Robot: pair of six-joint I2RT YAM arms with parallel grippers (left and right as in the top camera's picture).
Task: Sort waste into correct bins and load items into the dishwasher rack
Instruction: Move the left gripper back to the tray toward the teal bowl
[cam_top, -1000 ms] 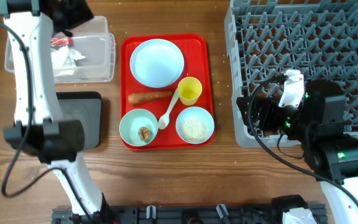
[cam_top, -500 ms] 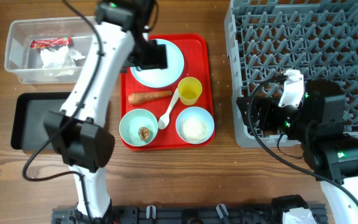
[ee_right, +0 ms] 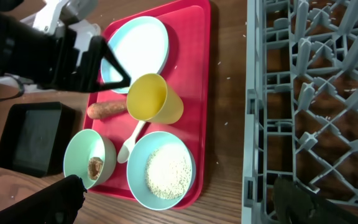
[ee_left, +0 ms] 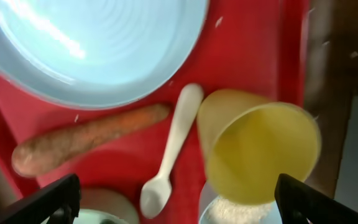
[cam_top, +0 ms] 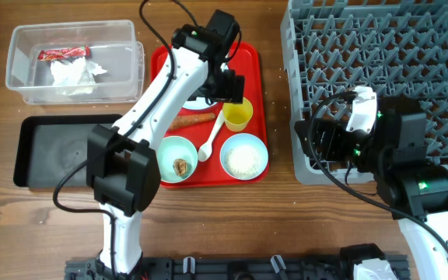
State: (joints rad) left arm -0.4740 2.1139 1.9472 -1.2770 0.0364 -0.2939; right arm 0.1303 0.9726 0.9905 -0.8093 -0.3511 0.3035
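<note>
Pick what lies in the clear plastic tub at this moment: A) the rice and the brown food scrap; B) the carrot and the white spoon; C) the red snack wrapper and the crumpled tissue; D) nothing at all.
C: the overhead view shows the red snack wrapper and the crumpled tissue inside the clear tub, while the carrot lies on the red tray.

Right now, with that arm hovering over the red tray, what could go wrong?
The left gripper, open, hangs over crowded items. Closing on the yellow cup could catch the white spoon lying right beside it. A nudge might tip the cup into the rice bowl next to it and scatter grains.
</note>
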